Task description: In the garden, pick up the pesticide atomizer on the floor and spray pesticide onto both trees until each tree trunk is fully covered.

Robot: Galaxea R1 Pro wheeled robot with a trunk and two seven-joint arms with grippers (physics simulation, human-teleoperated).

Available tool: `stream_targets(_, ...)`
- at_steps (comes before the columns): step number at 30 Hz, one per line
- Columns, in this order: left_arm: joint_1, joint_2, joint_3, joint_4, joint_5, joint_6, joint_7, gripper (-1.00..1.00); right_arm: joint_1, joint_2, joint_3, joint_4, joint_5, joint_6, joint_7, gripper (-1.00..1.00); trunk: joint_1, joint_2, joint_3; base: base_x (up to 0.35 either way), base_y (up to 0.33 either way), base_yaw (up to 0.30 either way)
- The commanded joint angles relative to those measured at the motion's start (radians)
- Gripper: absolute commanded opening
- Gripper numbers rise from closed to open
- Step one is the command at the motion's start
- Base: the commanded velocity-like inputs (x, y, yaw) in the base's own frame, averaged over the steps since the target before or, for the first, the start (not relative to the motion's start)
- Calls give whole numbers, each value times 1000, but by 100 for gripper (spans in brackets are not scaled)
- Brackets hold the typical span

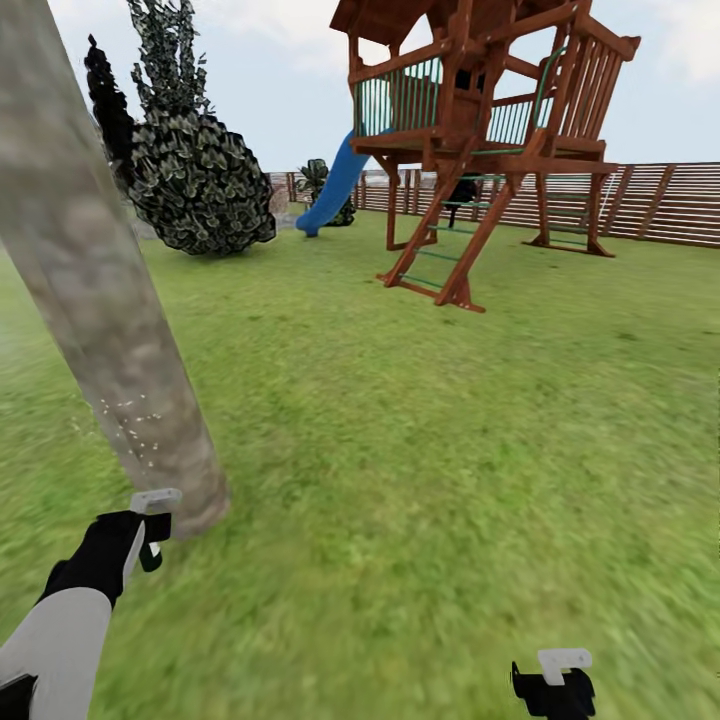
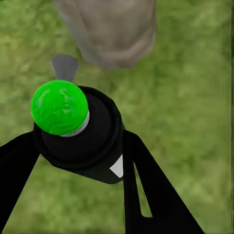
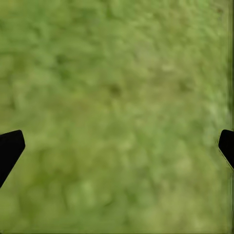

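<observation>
Already the left gripper's fingers (image 2: 146,190) were closed against the sides of the pesticide atomizer (image 2: 83,131), a dark round bottle whose top showed bright green in the left wrist view, with a small grey nozzle tab sticking out beyond it toward the tree trunk (image 2: 109,29). From the head view the left gripper (image 1: 140,535) sat low on the left, just beside the foot of the trunk (image 1: 110,330), and a scatter of pale specks lay on the bark a little above it, which I took to be spray landing on the trunk. Only a small patch low on the bark carried those specks; the length above looked bare, so coverage of this tree seemed barely begun. The right gripper (image 1: 555,685) hung at the lower edge of the head view with its fingers spread wide and nothing between them, its wrist camera facing plain lawn (image 3: 117,117). Farther out the grass ran to a wooden play tower (image 1: 480,150) with a blue slide (image 1: 335,185), a round dark bush (image 1: 195,180) and a slatted fence (image 1: 650,200). So the pick-up appeared done and spraying of one tree under way; what remained, by my reading, was finishing this trunk up its height and round its sides, then finding and covering the second tree
</observation>
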Motion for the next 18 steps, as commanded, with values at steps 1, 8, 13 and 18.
stream_targets(1,0,-1,4,-2,-8,4,-6,-100,-1,0,-6,2,11,-4,-4,100,0,0,-1,85,-266,0)
stream_targets(8,2,12,10,3,-16,4,28,-100,-1,-1,-6,1,11,-4,-4,100,0,0,-1,10,-272,184)
stream_targets(13,2,3,6,8,-6,6,79,-100,-1,0,-6,1,10,-4,-4,100,0,0,-1,93,-266,273)
stream_targets(18,2,1,7,8,-5,7,71,-100,-1,-2,-6,1,9,-4,-4,100,0,0,-1,233,-192,59)
